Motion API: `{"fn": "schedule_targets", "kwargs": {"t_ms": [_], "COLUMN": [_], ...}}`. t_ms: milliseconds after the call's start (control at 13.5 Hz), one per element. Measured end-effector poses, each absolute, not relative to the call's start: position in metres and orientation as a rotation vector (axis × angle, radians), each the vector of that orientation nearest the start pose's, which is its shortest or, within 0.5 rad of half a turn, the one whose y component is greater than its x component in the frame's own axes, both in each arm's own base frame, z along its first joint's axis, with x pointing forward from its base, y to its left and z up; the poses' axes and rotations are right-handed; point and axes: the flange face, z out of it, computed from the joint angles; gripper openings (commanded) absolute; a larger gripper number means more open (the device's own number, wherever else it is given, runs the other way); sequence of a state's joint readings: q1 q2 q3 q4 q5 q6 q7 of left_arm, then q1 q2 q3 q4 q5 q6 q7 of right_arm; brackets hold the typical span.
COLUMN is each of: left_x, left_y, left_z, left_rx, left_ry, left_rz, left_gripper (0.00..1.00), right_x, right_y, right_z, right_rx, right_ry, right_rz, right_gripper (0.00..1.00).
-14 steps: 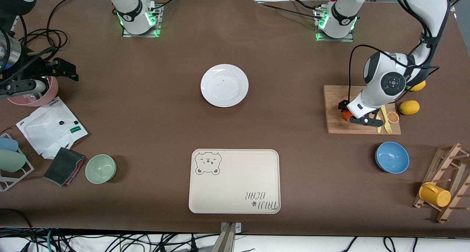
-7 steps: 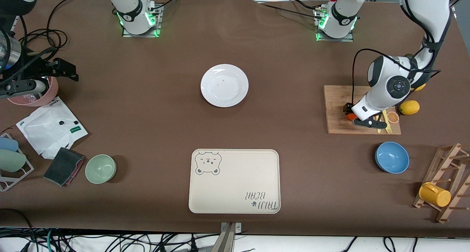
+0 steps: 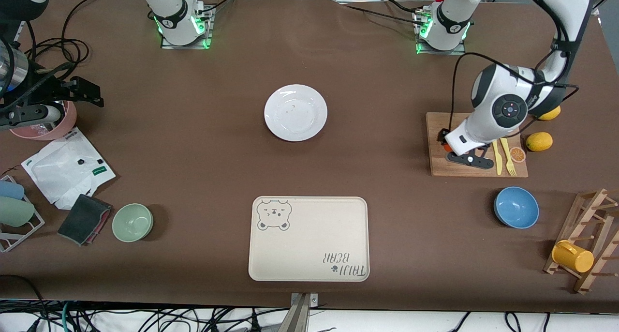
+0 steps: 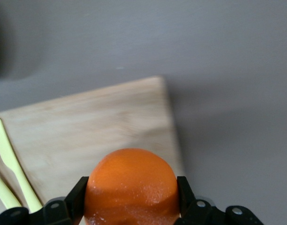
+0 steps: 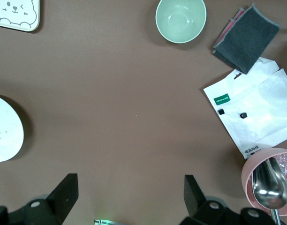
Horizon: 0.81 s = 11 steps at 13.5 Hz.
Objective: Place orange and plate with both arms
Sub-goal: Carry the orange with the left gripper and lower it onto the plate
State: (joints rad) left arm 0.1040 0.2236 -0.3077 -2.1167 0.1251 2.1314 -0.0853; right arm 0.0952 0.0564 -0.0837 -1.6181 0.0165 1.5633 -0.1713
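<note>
Left tool is clamped on the orange, its fingers pressed to either side, just over the wooden board. From the front the arm hides nearly all of the fruit; only a red sliver shows. Whether it touches the board cannot be told. Right tool waits with its fingers spread, above the tabletop at the right arm's end, cut off at the front view's edge. Farther along, the plate lies mid-tabletop.
</note>
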Motion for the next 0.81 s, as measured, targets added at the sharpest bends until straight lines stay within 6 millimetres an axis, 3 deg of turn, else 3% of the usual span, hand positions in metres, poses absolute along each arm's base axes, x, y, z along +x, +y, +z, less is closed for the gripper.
{"fn": "schedule_targets", "kwargs": {"t_ms": [74, 222, 665, 813], "left_x": [0.537, 0.526, 0.453, 0.430], "left_y": [-0.132, -0.189, -0.400, -0.456], "left_z": [0.315, 0.330, 0.329, 0.321], "left_rx": [-3.074, -3.111, -3.165, -3.165], "left_ry": [0.267, 0.188, -0.202, -0.297], "left_rz": [0.294, 0.287, 0.373, 0.425], "left_gripper": [0.32, 0.32, 0.32, 0.32], "right_x": [0.566, 0.566, 0.566, 0.566], "right_y": [0.010, 0.010, 0.012, 0.012], "right_z": [0.570, 0.569, 0.569, 0.569], "right_rx": [-3.103, -3.103, -3.103, -3.103], "right_ry": [-0.283, -0.285, -0.289, -0.289], "right_rz": [0.172, 0.173, 0.174, 0.174], "right_gripper": [1.00, 1.00, 1.00, 1.00]}}
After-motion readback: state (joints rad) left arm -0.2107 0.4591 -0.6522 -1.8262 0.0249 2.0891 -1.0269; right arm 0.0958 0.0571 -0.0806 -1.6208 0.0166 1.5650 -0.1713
